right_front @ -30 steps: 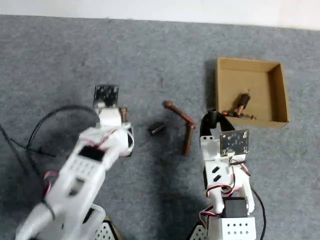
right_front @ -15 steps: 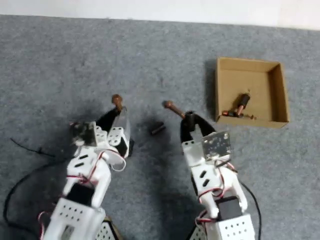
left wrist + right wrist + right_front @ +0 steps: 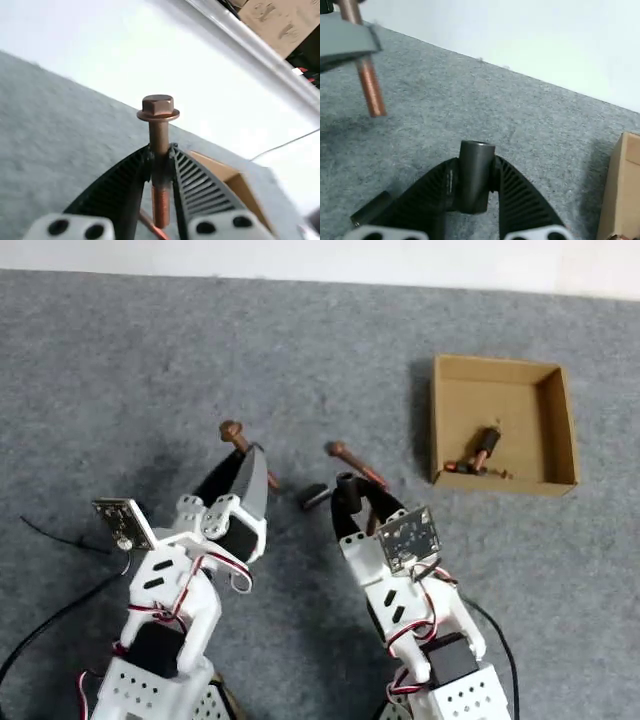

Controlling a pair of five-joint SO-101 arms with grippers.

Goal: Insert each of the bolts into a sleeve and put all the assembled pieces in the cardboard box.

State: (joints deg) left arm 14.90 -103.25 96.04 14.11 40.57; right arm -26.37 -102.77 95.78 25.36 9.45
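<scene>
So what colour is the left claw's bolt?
Copper. The bolt shows best in the left wrist view.

Your right gripper point(image 3: 352, 508) has swung from beside the cardboard box point(image 3: 555, 420) toward the middle of the bench point(image 3: 150, 360), bringing its sleeve point(image 3: 347, 484) just beside the loose sleeve point(image 3: 315, 496). Your left gripper point(image 3: 246, 454) has turned. Its bolt point(image 3: 234, 430) now tilts, apparently raised, with the tip toward the right arm.

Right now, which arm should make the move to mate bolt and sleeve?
Probably left. The left gripper holds the bolt with its shank end free; the right gripper holds the sleeve with its open end exposed, a steady target.
</scene>
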